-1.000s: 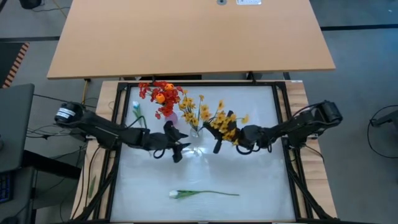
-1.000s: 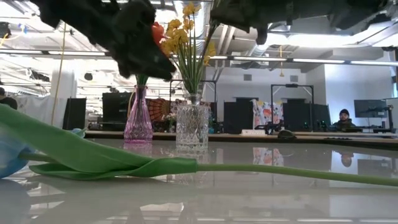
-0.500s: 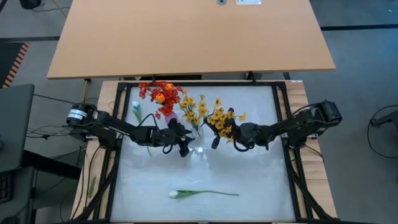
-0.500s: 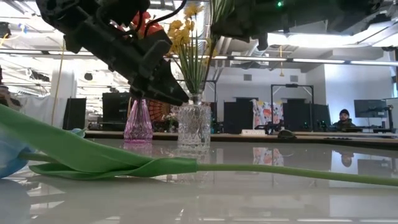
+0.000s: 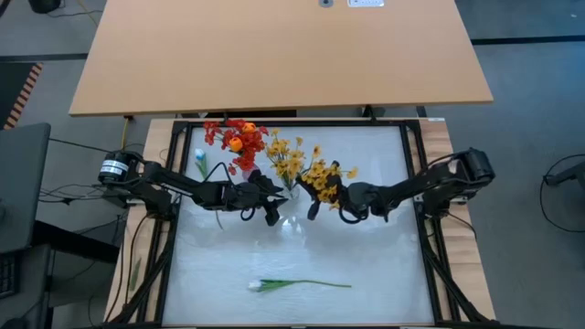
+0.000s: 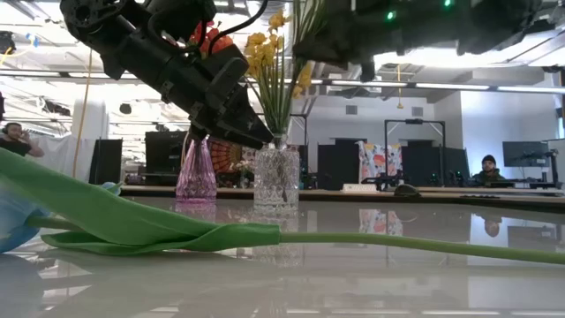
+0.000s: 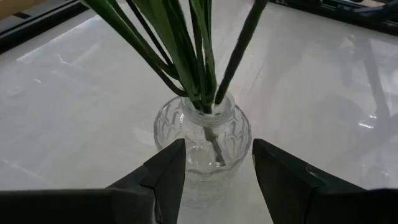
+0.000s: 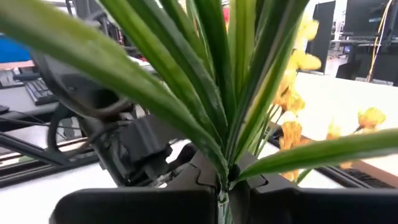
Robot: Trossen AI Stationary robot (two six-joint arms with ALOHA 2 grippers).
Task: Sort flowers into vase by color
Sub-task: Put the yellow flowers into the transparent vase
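Observation:
A clear glass vase (image 7: 202,146) holding yellow blossoms (image 5: 285,157) stands mid-table, with a pink vase (image 6: 196,168) of red and orange flowers (image 5: 236,139) to its left. My left gripper (image 7: 217,149) is open, its fingers flanking the clear vase's body from the table's left. My right gripper (image 5: 313,208), just right of that vase, is shut on a bunch of yellow flowers (image 5: 326,175). The white tulip (image 5: 274,285) lies flat near the table's front edge. My left gripper has one finger (image 7: 166,177) on each side of the clear vase's rounded body, slanting down from the table's left; I cannot tell whether they touch the glass. My right gripper pinches the yellow bunch's green stem (image 8: 225,177) just below where the leaves spread. The fingers come from the table's right. The bunch has its stem's lower end in the clear vase's mouth and tilts to the right, blossoms up.
A dark frame (image 5: 174,219) borders the white work surface. The white tulip's stem (image 6: 415,247) runs across the near part of the table. Open surface lies between the vases and that tulip. A wooden table (image 5: 274,55) stands beyond the far edge.
My left gripper moved right and toward the far edge, coming down around the clear vase. My right gripper shifted left toward that vase, carrying the yellow bunch with it.

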